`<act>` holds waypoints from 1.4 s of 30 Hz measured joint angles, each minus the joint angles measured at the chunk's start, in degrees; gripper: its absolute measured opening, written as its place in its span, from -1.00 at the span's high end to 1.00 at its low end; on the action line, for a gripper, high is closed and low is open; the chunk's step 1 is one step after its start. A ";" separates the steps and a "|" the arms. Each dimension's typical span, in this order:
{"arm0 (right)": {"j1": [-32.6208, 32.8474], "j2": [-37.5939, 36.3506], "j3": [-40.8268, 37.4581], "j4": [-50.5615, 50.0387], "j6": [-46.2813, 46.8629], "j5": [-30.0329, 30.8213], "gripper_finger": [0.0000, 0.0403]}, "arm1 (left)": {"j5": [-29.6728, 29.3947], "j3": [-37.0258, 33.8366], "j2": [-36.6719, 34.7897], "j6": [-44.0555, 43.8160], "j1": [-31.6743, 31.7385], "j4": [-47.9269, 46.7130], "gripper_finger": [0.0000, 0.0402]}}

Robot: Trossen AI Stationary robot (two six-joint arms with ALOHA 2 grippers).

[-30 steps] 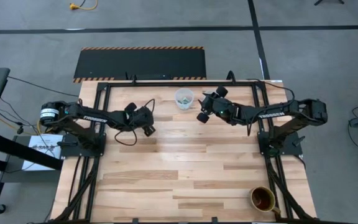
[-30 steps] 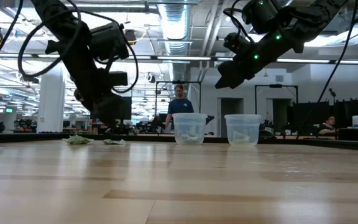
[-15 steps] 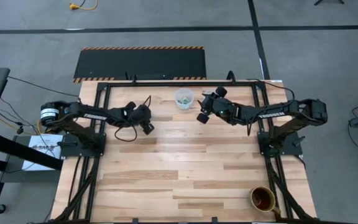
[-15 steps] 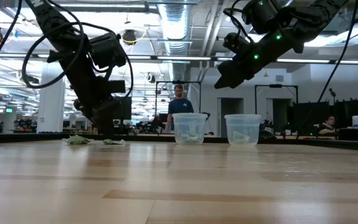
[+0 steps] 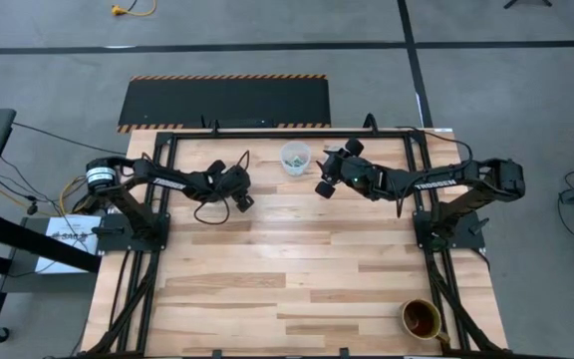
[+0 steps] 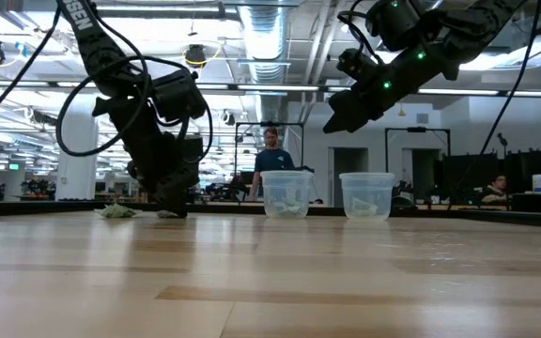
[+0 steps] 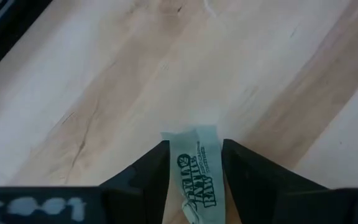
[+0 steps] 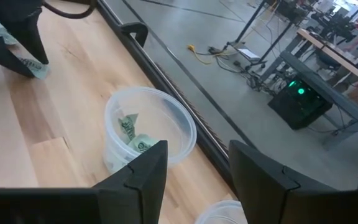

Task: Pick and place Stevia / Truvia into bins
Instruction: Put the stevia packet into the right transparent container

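A pale green paper Truvia packet (image 7: 196, 176), its lettering partly cut off, lies flat on the wooden counter (image 7: 92, 93) near the far edge, between the still-open left tool (image 7: 194, 177) fingers. A clear round bin (image 8: 146, 134) holds crumpled packets. The right tool (image 8: 194, 171) hovers spread above it.

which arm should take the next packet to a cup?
Left. The left pincer already has a packet between its fingers, low on the table. The right pincer hangs open and empty above the clear cup, which already holds packets.
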 joint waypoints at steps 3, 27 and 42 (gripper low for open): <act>-0.02 0.00 0.00 0.00 0.00 -0.75 0.18 | 0.29 0.20 0.10 1.17 0.00 -0.24 0.38; -0.04 0.00 0.00 0.81 0.04 -7.77 0.24 | -0.80 -0.27 -5.00 12.23 -6.31 30.46 1.00; 0.00 0.00 -0.02 5.52 0.02 -25.88 0.31 | 25.72 -0.13 -8.38 17.02 -6.95 60.57 1.00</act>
